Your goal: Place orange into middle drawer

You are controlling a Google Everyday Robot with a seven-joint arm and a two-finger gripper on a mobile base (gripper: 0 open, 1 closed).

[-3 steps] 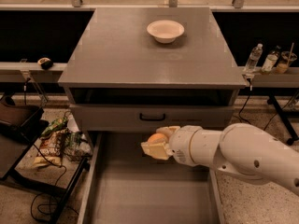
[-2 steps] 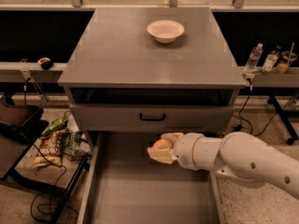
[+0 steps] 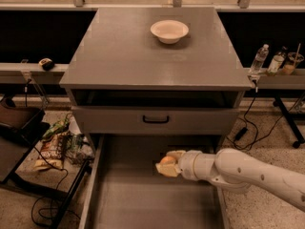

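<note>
One arm (image 3: 248, 173), white, enters from the right edge and reaches leftward over the open middle drawer (image 3: 138, 202). We note the gripper (image 3: 166, 162) at its tip, positioned over the rear half of the drawer floor, somewhat right of centre and just in front of the cabinet body.

Fingers: clenched around the orange (image 3: 167, 160). One pale finger sits above the fruit and one below, and the orange shows as a small round patch between them. The fruit is in the grasp, over the drawer's interior. Whether it touches the floor we cannot tell from this angle.

Middle drawer: pulled well out toward the camera, grey, with a flat floor and low side walls visible at left and right.

Above it, a closed drawer front (image 3: 195, 120) with a black handle (image 3: 156, 119), and above that a dark open slot under the cabinet top (image 3: 124, 56).

On the cabinet top, a white bowl (image 3: 169, 31), upright, near the back edge — well apart from the gripper.

Surroundings:
- bottles (image 3: 259, 59) on the ledge to the right of the cabinet
- snack bags (image 3: 52, 149) on the floor to the left, beside a dark stand
- cables (image 3: 252, 123) trailing on the floor at right — one runs down from the ledge
</note>
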